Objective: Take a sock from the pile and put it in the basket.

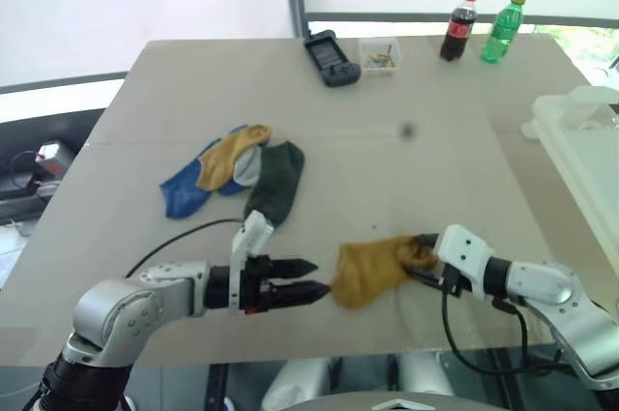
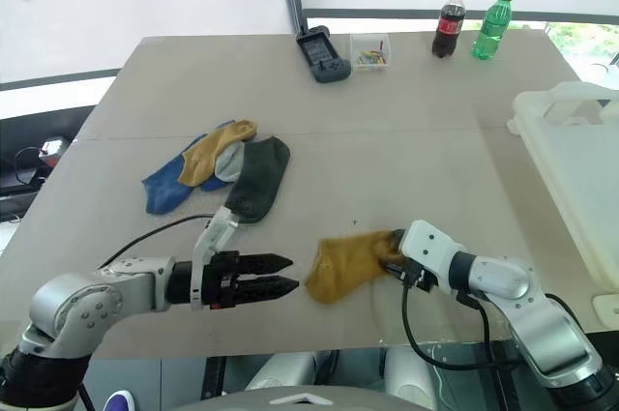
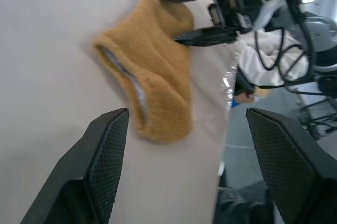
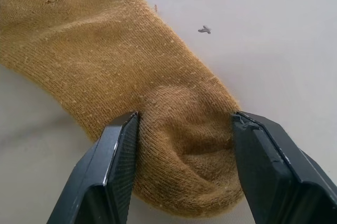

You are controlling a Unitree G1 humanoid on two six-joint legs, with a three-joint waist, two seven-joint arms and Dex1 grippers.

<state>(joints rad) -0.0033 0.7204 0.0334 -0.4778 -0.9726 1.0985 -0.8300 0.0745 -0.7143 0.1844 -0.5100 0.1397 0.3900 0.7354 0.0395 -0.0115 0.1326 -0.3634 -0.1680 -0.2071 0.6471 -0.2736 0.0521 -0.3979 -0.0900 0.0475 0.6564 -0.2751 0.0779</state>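
At about 9 o'clock on the smooth tan table [image 1: 406,189] lies the pile [image 1: 237,174] of soft, floppy socks: blue, mustard-yellow, light grey and dark green, overlapping each other. Below it, near 7 o'clock, the left gripper [image 1: 308,285] points to the right. Its two black fingers [image 3: 108,153] have a bumpy, dotted face and stand wide apart, holding nothing. Just past their tips lies a single mustard-yellow sock [image 1: 372,266], knitted and fuzzy, a little crumpled, flat on the table near its front edge. The right gripper [image 4: 181,145] sits at the sock's right end. Its fingers stand part open on both sides of the bunched toe part, so it is not yet holding the sock. At 3 o'clock, far from the sock, stands the basket [image 2: 571,164], off-white smooth plastic with a raised rim.
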